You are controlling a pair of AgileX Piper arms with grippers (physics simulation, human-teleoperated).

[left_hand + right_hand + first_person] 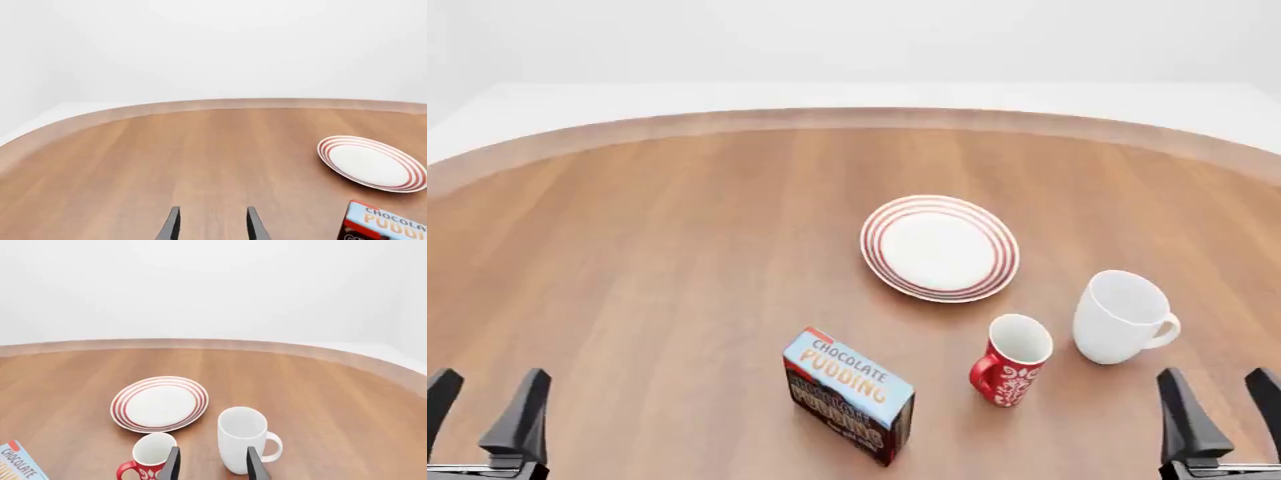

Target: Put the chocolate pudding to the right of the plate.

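Both of my grippers hung low at the near edge of the wooden table [667, 230], the left gripper [483, 405] at the near left corner and the right gripper [1217, 405] at the near right corner, each with its fingers spread apart and nothing between them. The chocolate pudding [847, 395] stood on the table near the front, roughly midway between my two arms, its light-blue printed top facing up and its dark brown side toward the camera, turned at an angle to the table edge. It sat in front of the plate [940, 247] and somewhat to its left, well apart from it. That plate, white with red rings around its rim, lay flat farther back, a little right of centre. A red mug [1012, 360] with a white pattern stood right of the pudding and near the plate's front edge, and a plain white mug [1121, 317] stood just beside it on the right, its handle pointing right. Through my right wrist camera the two mugs stood just beyond my fingertips [173, 462].
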